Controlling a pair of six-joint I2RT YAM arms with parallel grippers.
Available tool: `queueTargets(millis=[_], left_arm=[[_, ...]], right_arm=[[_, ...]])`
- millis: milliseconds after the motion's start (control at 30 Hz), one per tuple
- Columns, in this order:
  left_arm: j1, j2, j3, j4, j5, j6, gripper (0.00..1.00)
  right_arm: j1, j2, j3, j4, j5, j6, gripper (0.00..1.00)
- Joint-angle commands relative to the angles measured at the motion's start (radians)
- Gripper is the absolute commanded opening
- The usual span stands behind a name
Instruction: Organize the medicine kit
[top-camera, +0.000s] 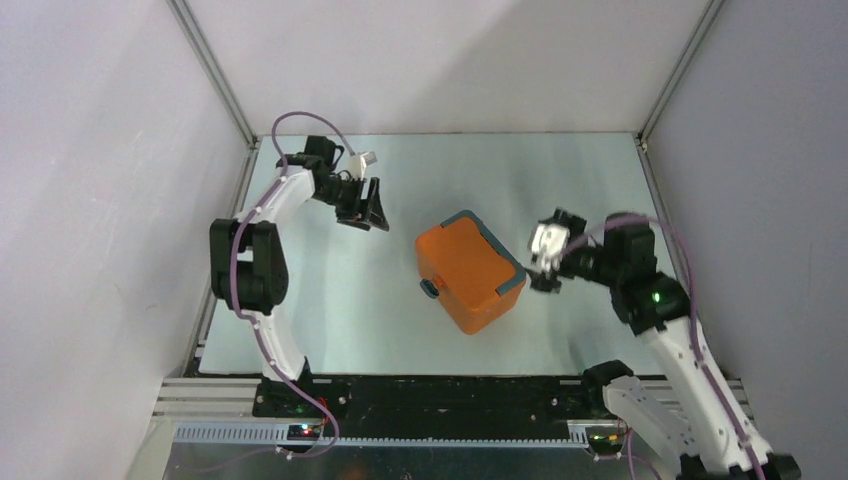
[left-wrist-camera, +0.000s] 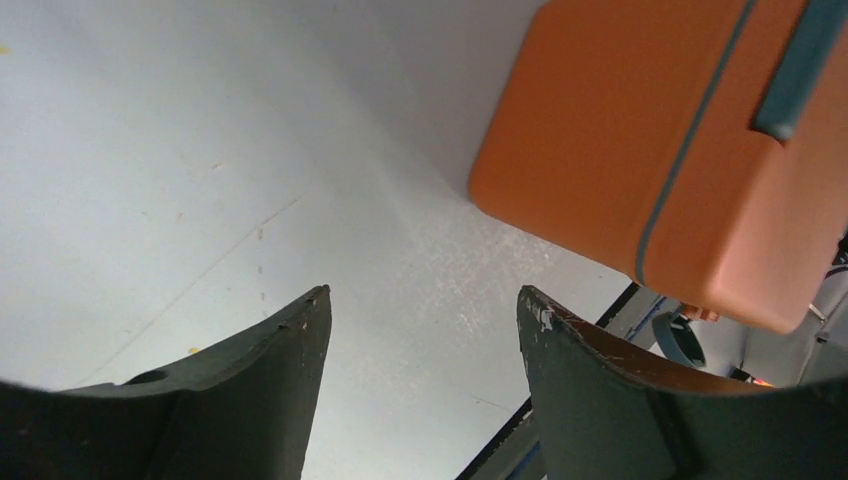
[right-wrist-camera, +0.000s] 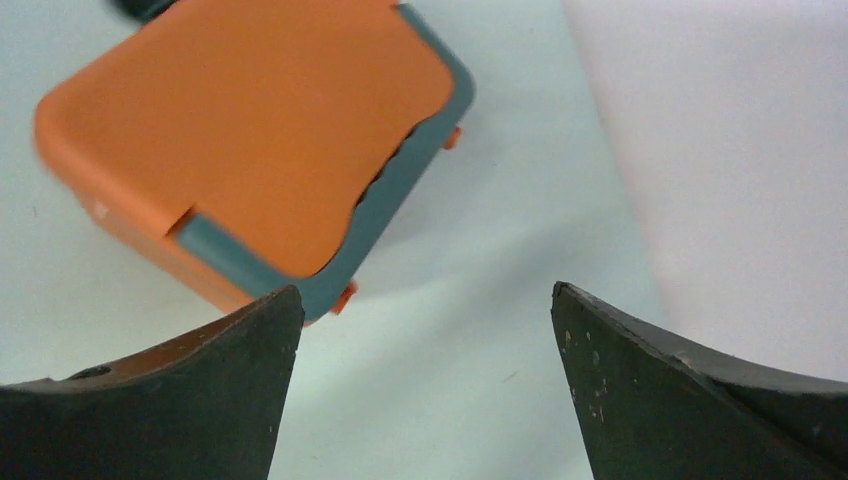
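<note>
The medicine kit is an orange box with teal trim, lying at an angle in the middle of the table with its lid down. A small grey latch shows on its near-left side. My left gripper hangs open to the kit's far left, apart from it. In the left wrist view the kit fills the upper right and only bare table lies between the fingers of the left gripper. My right gripper stands open just right of the kit. Its own view shows the kit ahead on the left, with the right gripper holding nothing.
Pale walls close in the table on the left, back and right, with metal corner posts. A black and aluminium rail carrying the arm bases runs along the near edge.
</note>
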Motion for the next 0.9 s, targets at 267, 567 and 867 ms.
queueTargets(millis=[267,567,867], left_arm=[[0.078,-0.325,-0.319,0.390,0.166,-0.238,0.78],[-0.023,-0.453,-0.529,0.398,0.317,-0.050,0.72],[-0.167,-0.306,-0.424,0.408,0.423,0.059,0.50]], right_arm=[[-0.051,0.646,0.414,-0.024,-0.161,0.745,0.94],[-0.011,0.758,0.378,0.008,-0.195,0.898,0.97],[-0.023,0.790,0.302,0.063,-0.031,1.046,0.83]])
